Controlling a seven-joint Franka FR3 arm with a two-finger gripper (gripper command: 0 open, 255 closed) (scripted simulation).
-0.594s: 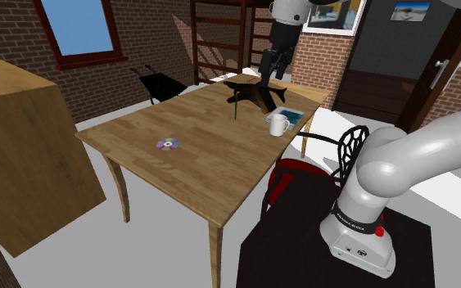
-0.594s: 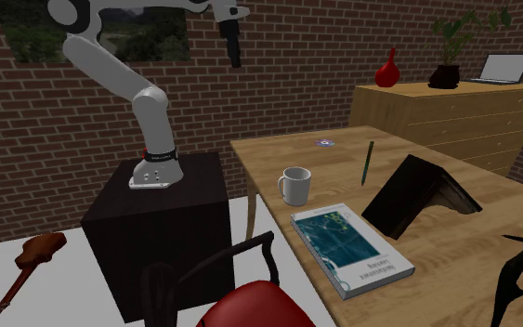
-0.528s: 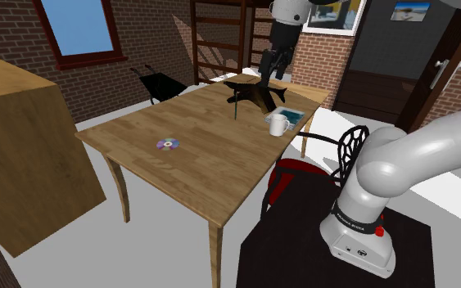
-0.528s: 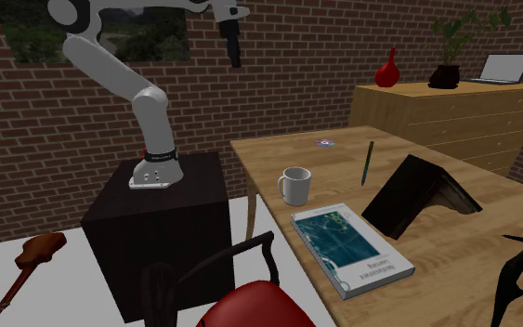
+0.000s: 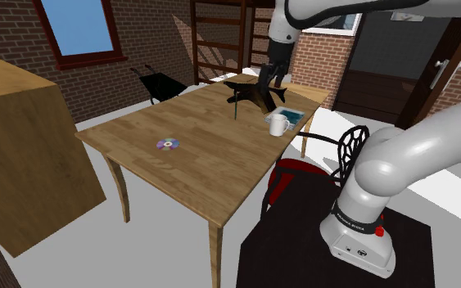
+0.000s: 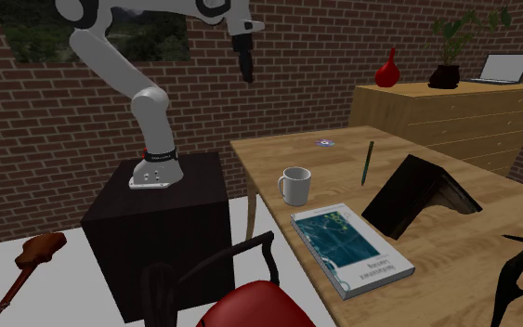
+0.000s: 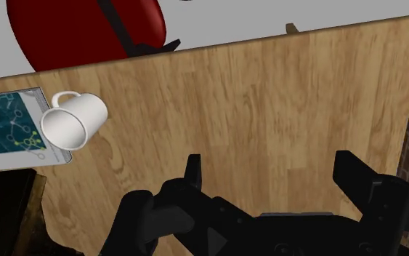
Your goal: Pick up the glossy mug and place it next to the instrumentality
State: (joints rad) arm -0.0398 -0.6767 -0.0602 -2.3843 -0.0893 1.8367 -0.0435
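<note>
The jaws hang released, well above the counter (image 5: 196, 155). The white mug (image 6: 294, 185) stands upright just beside a book (image 6: 350, 243).

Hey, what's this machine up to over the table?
A white robot arm holds its black gripper open and empty, high above a wooden table. The white mug it is meant to pick up stands untouched near the table's edge, beside a book. So the grasp has not started yet.
</note>
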